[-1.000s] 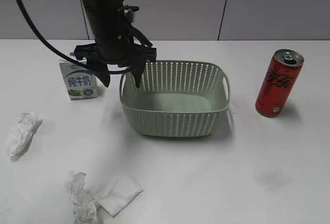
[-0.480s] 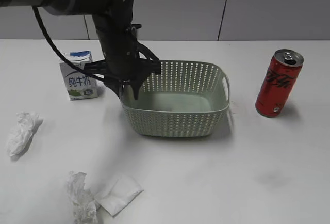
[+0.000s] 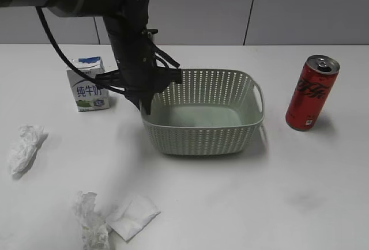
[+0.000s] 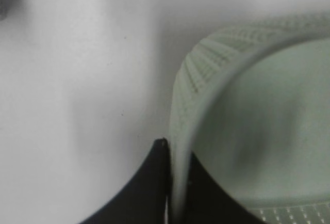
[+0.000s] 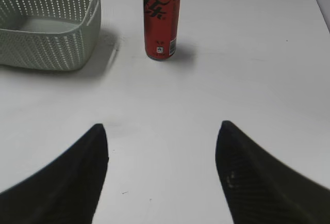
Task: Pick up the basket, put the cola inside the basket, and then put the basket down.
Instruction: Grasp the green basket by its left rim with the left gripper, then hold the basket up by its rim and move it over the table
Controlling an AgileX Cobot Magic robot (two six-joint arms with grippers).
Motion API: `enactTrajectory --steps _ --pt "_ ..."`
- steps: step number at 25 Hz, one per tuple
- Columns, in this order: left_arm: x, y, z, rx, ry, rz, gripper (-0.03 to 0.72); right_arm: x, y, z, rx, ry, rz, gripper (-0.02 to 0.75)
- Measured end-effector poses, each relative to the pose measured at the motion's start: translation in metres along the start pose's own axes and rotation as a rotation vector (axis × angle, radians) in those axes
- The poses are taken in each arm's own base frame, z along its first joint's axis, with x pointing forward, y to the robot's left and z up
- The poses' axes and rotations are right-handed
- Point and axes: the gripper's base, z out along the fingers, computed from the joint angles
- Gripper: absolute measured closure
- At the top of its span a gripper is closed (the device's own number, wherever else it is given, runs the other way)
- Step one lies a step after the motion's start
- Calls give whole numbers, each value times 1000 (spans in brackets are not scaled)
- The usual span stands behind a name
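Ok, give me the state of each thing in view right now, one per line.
basket: upright, empty, left rim pinched by the left pincer.
cola: upright on the table, right of the basket, untouched.
milk carton: upright, left of the basket.
right pincer: open, holding nothing.
crumpled tissues: lying loose.

The pale sage-green perforated plastic basket stood open-topped, its hollow unblocked except at the left rim, where the black left gripper and its cables crowded the wall. Bare white table lay between the basket and the tall red drink can, which stood apart with room all round. The right gripper hung spread over open tabletop, the can directly ahead.
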Motion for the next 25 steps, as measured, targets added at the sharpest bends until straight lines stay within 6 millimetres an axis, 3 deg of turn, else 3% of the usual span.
enactTrajectory --steps 7,11,15,19,25 --pt "13 1 -47 17 -28 36 690 0 0 0 0 0 0 239" --pt "32 9 -60 40 -37 41 690 0 0 0 -5 0 3 239" --pt "55 22 -57 66 -57 27 690 -1 2 0 -21 -4 15 239" --pt "70 36 -37 15 -21 31 690 -13 2 -6 -24 -92 40 239" --pt "69 37 -32 24 -56 34 690 -49 2 15 -42 -7 102 202"
